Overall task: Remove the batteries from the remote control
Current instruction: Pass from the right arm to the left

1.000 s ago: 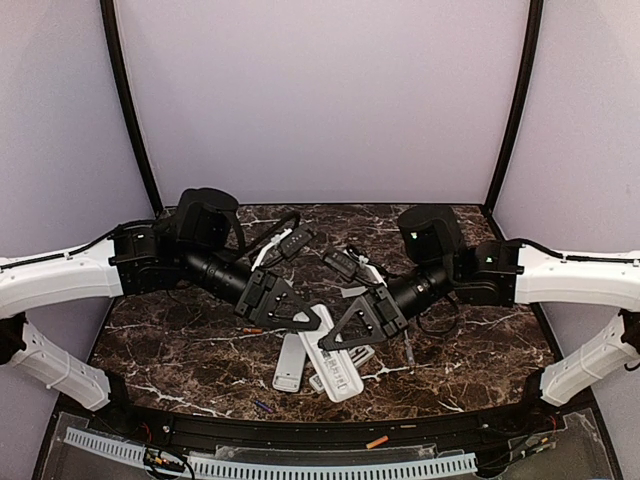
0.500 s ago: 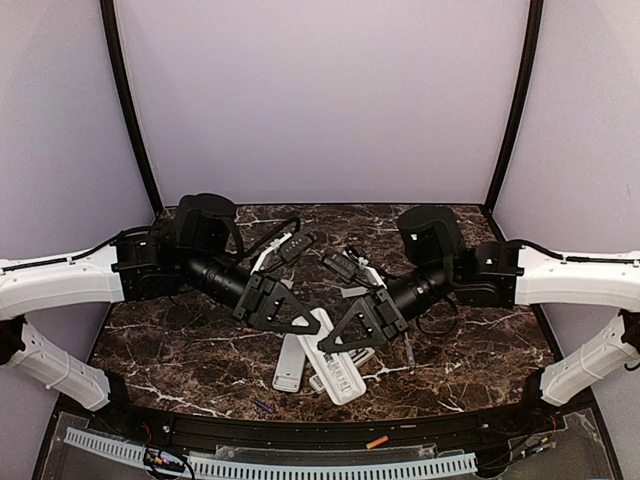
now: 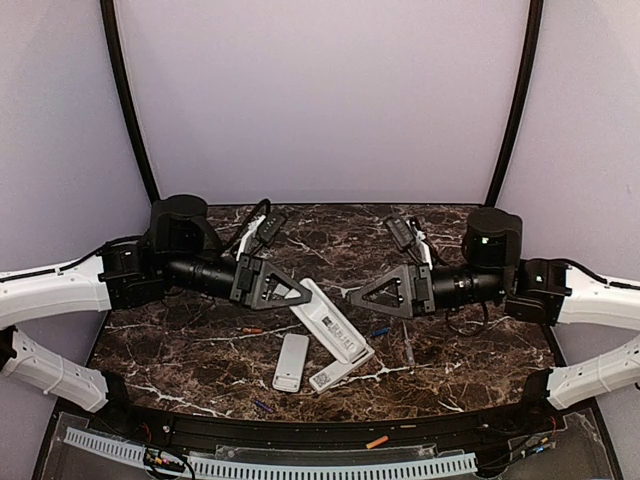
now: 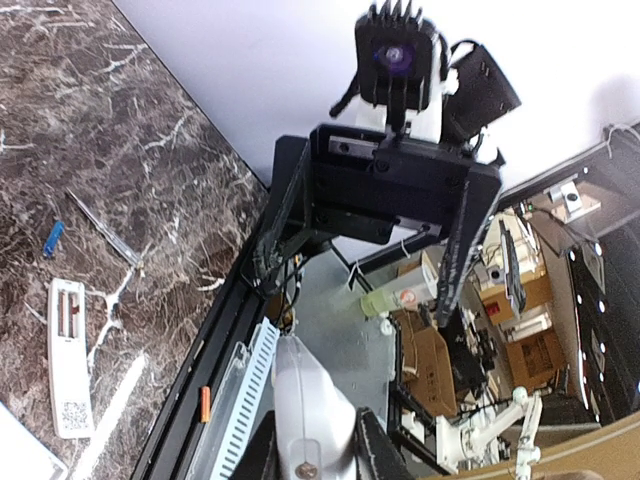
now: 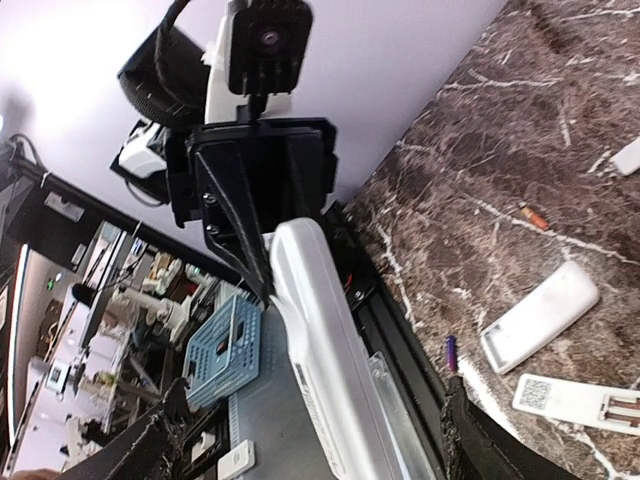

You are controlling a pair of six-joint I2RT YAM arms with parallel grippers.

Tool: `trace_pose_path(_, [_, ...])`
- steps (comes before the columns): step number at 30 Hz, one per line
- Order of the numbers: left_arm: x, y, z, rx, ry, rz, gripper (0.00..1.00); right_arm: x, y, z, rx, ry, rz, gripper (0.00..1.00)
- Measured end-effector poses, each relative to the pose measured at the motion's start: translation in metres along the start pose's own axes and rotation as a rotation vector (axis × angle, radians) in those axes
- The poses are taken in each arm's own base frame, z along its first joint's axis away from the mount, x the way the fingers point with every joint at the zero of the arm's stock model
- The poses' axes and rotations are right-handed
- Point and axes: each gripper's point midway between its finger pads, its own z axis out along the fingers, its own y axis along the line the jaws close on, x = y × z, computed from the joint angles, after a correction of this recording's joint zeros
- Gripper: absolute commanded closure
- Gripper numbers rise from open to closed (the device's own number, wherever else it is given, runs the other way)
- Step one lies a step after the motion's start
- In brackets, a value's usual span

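Now that the right gripper (image 3: 356,296) has let go and drawn back toward its own side, its jaws stand wide apart with nothing between them. The left gripper (image 3: 300,293) alone carries the long white remote (image 3: 332,322), clamped tight on one narrow end. A second ago the two met over that remote in the middle of the worktop (image 3: 180,350), the right one nearly closed. The remote has since swung up and out, tilted with its free end low and toward the front.

To my eye the right arm has just finished a pull at the battery bay. From where I stand I cannot tell whether any cells are left inside, so the bay wants a look before the next reach.

The remote is slim, smooth matte plastic with rounded ends, easy to pinch but likely to pivot when held at one tip. Both grippers are black, hard-edged triangular frames.

An orange battery (image 3: 250,329) lies loose on the worktop left of the remote, and a blue battery (image 3: 380,330) lies to its right. A purple battery (image 3: 262,405) sits near the front edge, and a second orange battery (image 3: 377,441) is out on the front ledge (image 3: 440,432). They are tiny glossy cylinders that would roll readily on this polished, dark, white-veined marble. A smaller white remote (image 3: 291,362) lies flat below the raised one.
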Motion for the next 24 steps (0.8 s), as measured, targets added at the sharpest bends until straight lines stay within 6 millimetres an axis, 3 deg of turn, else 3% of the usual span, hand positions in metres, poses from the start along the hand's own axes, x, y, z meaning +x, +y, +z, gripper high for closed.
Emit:
trace_pose_path(5, [-0.024, 0.005, -0.021, -0.035, -0.178, -0.031, 1.0, -0.002, -0.029, -0.022, 0.084, -0.191, 0.103, 0.13])
trace_pose_path(9, [-0.04, 0.002, -0.039, -0.047, -0.311, -0.042, 1.0, 0.001, -0.047, -0.027, 0.111, -0.262, 0.182, 0.15])
trace_pose_path(18, [-0.054, -0.002, -0.05, -0.041, -0.409, -0.07, 1.0, -0.015, -0.037, -0.007, 0.058, -0.268, 0.191, 0.23])
trace_pose_path(24, [-0.055, -0.001, -0.048, -0.037, -0.41, -0.08, 1.0, -0.023, -0.023, 0.011, -0.007, -0.245, 0.162, 0.41])
